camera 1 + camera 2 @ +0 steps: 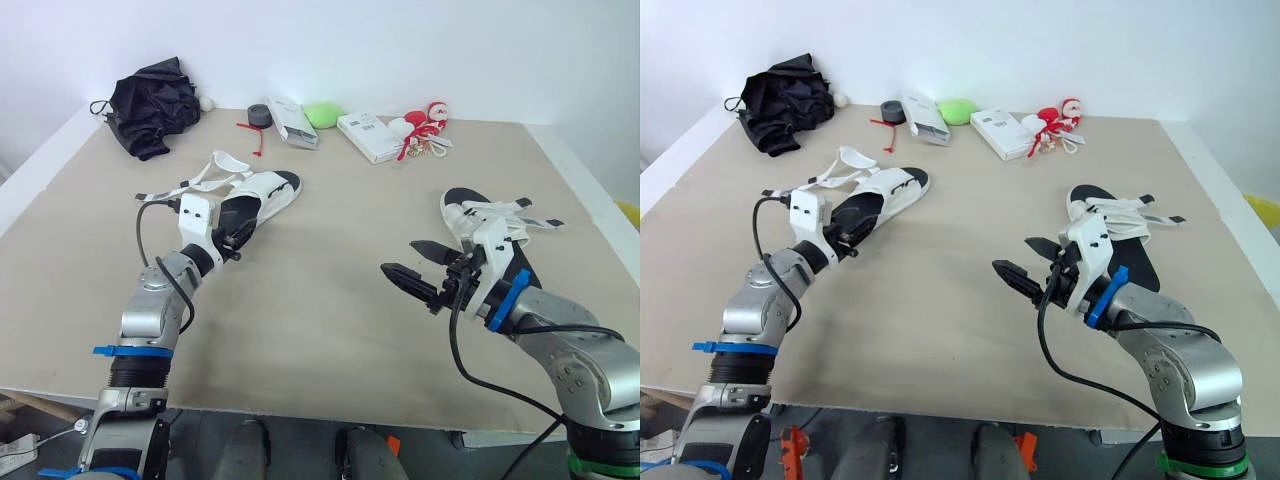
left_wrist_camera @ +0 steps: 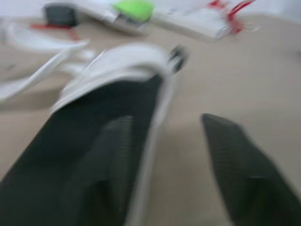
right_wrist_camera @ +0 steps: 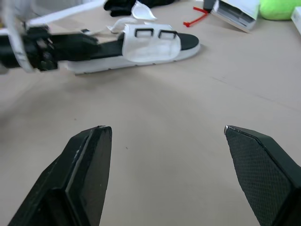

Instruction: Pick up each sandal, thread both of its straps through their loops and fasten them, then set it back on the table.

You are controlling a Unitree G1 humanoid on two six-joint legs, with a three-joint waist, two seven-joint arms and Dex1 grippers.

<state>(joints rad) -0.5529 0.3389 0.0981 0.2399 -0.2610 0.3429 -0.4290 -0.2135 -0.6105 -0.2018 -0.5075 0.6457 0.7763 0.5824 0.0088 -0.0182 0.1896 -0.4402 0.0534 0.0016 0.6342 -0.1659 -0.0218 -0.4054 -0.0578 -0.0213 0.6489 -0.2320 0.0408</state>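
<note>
Left claw (image 1: 238,238) is spread open, straddling the heel edge of one sandal (image 1: 268,190) at centre left: smooth black footbed, white sole, toe pointing upper right. Right claw (image 1: 402,258) gapes wide over the tan bench (image 1: 320,330), other sandal (image 1: 470,212) just behind it.

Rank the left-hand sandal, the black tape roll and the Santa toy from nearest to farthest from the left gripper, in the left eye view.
1. Left-hand sandal: right at the left gripper, on the robot's left.
2. Black tape roll: at the back, ahead of the gripper.
3. Santa toy: at the back, farther right.
</note>
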